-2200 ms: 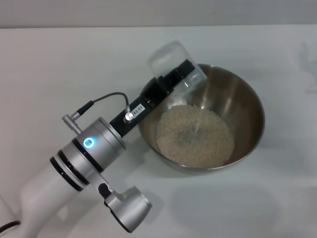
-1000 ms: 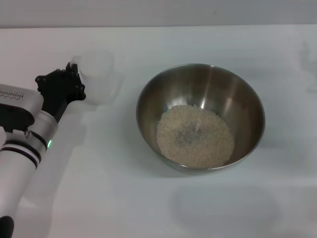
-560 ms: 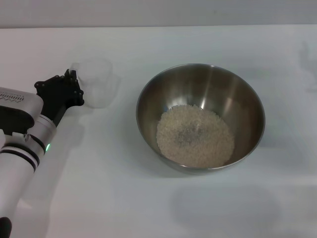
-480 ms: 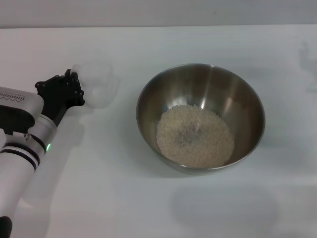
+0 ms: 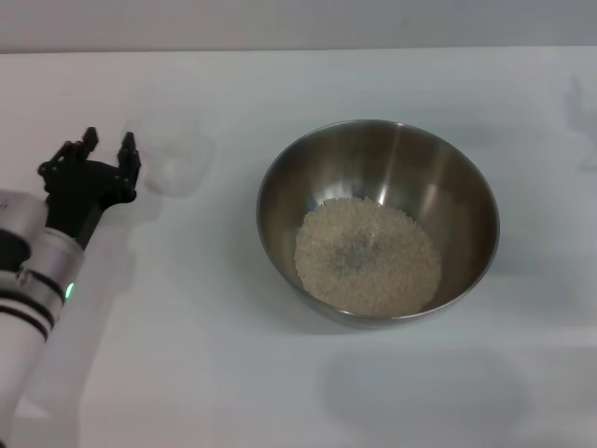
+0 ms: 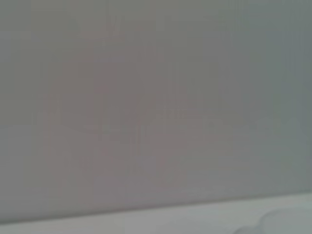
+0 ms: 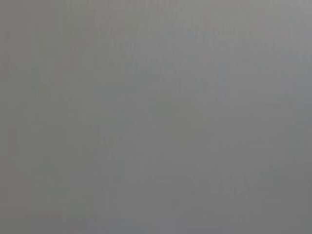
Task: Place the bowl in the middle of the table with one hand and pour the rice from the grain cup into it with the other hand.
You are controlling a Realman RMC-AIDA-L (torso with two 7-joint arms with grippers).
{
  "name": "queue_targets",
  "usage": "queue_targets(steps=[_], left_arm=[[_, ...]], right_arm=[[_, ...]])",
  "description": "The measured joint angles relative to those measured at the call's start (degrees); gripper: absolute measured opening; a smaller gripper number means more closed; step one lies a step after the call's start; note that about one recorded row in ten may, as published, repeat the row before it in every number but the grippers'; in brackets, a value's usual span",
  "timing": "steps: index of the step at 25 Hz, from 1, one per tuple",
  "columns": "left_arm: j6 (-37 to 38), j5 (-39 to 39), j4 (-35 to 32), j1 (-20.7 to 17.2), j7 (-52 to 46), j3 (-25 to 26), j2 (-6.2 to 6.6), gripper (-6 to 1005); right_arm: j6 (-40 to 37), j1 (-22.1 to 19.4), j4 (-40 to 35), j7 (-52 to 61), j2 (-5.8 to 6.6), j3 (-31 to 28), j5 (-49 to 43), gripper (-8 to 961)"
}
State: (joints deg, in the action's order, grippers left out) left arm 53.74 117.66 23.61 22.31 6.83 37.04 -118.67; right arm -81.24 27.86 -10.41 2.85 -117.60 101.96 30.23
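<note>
Head view: the bowl (image 5: 378, 222) stands upright on the white counter (image 5: 280, 373), a little right of the middle. The rice (image 5: 367, 255) lies as a loose heap on its bottom, with the shiny steel wall bare above it all round. To the left of the bowl, apart from it, the grain cup (image 5: 174, 152) stands upright on the counter; it is clear and faint against the white top, and nothing can be seen inside it. The left gripper (image 5: 105, 148) sits just beside the cup, on the side away from the bowl. Its 2 black fingers (image 5: 128, 149) are spread, the jaws released and holding nothing, and they do not touch the cup. The black-and-silver arm runs from it toward the lower left corner, with a small green light on it. The right gripper does not appear in this view.

Left wrist view: mostly a flat grey surface, with a pale strip of counter (image 6: 146, 222) along one edge. Part of the clear cup shows in the lower right corner; neither the bowl nor the jaws show here.

Right wrist view: only an even grey field, with no object or jaws to make out.
</note>
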Motion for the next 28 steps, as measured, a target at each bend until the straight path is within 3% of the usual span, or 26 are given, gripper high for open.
queue_targets(steps=[7, 18, 28], left_arm=[[13.77, 5.21, 0.06, -4.91, -0.58, -0.97, -0.07, 466], [19.29, 6.46, -0.01, -5.04, -1.22, -0.91, -0.43, 473], [19.97, 6.21, -1.89, -3.34, -10.74, 2.17, -0.24, 480]], right_arm=[[0.24, 0.05, 0.87, -0.09, 0.00, -0.94, 0.01, 433], [1.86, -0.93, 1.83, -0.13, -0.94, -0.76, -0.31, 433], [10.59, -2.51, 2.05, 2.90, -1.88, 2.89, -0.53, 433]])
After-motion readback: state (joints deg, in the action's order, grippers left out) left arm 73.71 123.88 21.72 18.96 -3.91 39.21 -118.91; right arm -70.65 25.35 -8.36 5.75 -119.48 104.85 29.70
